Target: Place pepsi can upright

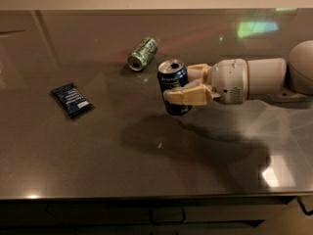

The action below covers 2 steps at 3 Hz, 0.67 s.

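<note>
The pepsi can (pixel 174 82) is dark blue with a silver top. It stands nearly upright at the table's middle, its top tilted slightly toward the camera. My gripper (pixel 180 88) reaches in from the right and is shut on the can, cream fingers (pixel 188 96) wrapped around its body. Whether the can's base touches the table or hangs just above it, I cannot tell. The white arm (pixel 254 78) extends to the right edge.
A green can (pixel 143 54) lies on its side behind and left of the pepsi can. A flat dark blue snack wrapper (pixel 71 100) lies at the left. The dark reflective table (pixel 98 155) has its front edge near the bottom.
</note>
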### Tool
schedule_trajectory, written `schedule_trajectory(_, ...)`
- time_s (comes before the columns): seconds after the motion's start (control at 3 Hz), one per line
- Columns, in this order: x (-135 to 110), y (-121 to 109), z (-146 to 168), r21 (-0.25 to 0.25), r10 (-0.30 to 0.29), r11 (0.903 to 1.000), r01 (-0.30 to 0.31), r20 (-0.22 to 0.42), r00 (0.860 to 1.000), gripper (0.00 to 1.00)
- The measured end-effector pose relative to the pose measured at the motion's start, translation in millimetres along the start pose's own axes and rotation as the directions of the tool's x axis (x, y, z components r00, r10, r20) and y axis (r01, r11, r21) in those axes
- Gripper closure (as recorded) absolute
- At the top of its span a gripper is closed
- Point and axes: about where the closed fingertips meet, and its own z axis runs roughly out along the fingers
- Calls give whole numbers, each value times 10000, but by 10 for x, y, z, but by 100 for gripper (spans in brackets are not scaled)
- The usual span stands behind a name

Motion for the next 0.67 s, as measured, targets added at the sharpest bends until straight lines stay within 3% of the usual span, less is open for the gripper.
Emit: schedule_trajectory(0.67,122,-7,-46,11,173,9998,-174,806,9966,100)
